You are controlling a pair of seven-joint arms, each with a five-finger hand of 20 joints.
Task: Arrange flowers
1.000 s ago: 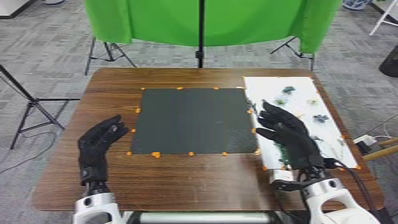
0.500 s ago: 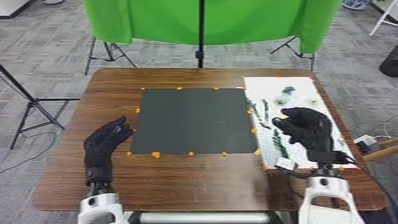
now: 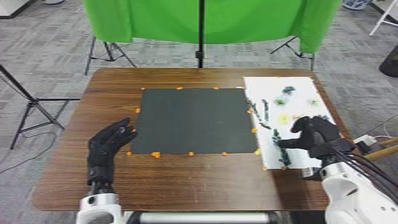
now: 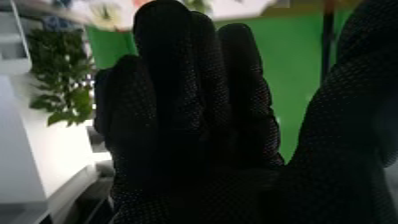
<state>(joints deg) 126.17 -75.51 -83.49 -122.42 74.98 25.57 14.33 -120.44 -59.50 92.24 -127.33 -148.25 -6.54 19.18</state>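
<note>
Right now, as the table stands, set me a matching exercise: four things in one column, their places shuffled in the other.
1. Yellow flower
2. Dark sheet
3. Green cloth
4. Left hand

A. Hanging beyond the table
B. Over the table's left part
C. On the white sheet
D. Flat on the table's middle

Pairs: 1-C, 2-D, 3-A, 4-B

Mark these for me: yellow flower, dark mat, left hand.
Yellow flower (image 3: 284, 119): head view, middle of the bloom.
Dark mat (image 3: 195, 120): head view, bare middle.
Left hand (image 3: 103, 145): head view, gloved middle of the hand.
</note>
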